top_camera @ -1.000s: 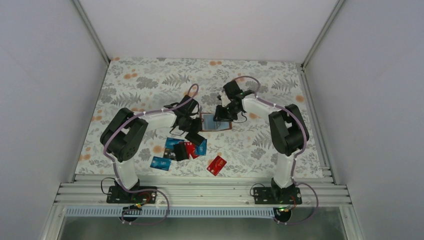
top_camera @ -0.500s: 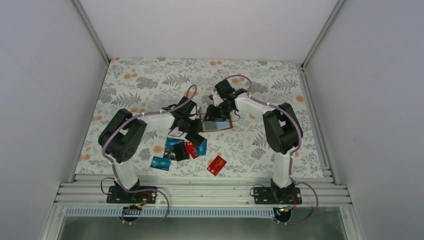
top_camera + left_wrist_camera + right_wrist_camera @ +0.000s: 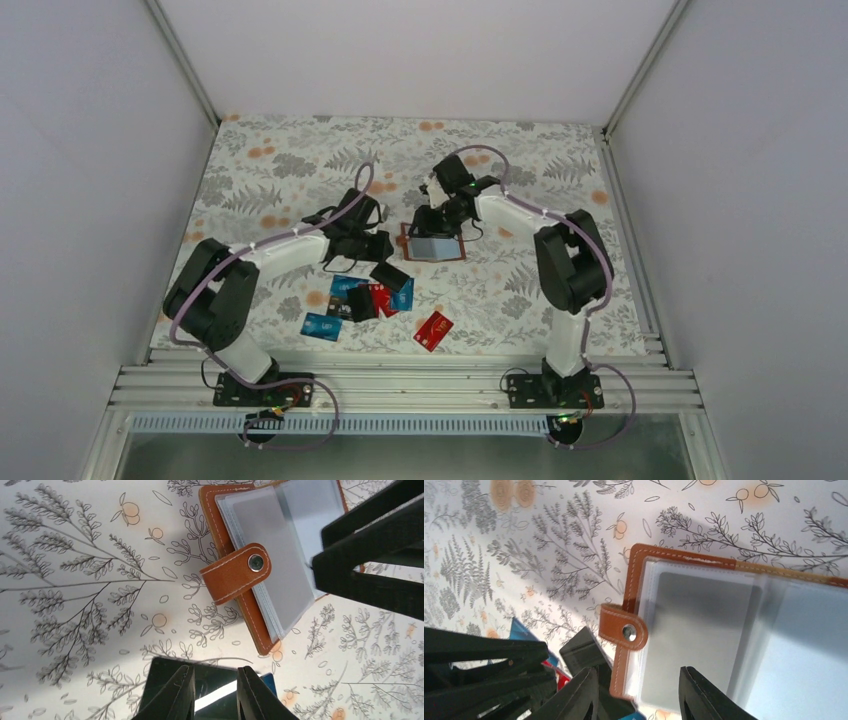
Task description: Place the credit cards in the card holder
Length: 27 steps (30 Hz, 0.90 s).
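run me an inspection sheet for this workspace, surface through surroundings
surface: white floral tablecloth, flat
job's things: reddish-brown leather card holder lies open, clear sleeves showing; blue, red and black plastic credit cards heaped nearer the arm bases, a blue card and a red card lying apart
clutter: nothing seen
hands: left hand open, beside the holder; right hand open over its sleeves
cables: purple cables loop along both arms
surroundings: plain white walls, metal rail at the near edge
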Tool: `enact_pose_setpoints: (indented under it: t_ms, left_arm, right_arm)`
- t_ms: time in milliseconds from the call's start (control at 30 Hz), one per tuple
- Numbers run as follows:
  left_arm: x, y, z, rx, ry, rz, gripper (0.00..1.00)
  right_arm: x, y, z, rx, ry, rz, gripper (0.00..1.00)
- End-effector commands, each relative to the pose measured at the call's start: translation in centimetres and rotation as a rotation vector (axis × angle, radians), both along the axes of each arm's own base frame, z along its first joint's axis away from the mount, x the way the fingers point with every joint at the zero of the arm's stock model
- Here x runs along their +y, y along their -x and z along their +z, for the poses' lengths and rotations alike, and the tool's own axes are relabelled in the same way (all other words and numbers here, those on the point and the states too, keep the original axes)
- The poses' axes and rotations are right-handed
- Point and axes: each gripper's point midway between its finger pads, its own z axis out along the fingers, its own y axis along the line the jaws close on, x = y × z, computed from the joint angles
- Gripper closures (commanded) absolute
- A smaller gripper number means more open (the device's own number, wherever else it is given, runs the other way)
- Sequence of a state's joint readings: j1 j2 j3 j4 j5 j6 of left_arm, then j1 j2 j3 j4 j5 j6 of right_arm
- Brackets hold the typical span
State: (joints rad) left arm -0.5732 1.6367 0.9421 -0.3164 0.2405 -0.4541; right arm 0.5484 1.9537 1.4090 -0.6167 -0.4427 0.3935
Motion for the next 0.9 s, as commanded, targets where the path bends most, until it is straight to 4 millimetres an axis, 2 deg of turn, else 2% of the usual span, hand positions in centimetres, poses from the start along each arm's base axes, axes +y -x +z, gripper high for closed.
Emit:
enact_pose_setpoints:
  t_ms: [0,167,400,633,867]
  left_arm:
    - [1.4,0.9,0.8,-0.005,-0.031,0.028,0.75]
    - [2.3,3.1,1.3,0.014,-0.035,0.018,0.67]
    - [1.4,7.0,2.7,-0.004,0.003,-0.073,0.56]
    - [-3.0,10.4,4.3,-0.049,0.102,-0.236,0.52]
    - [-7.6,13.4,3.3,-0.045,0.128,-0.379,0.52]
  right_arm:
    - [-0.8,0.2,3.5,-0.103,-0.031,0.004,0.56]
    - [-2.0,2.7,3.9,-0.106,-0.048,0.008,0.54]
    - [-3.9,7.7,3.1,-0.038,-0.063,0.017,0.53]
    - [-6.0,14.0,1.2,0.096,-0.095,-0.011,0.52]
    - [-7.0,19.9,0.4,0.232,-0.151,-0.043,0.50]
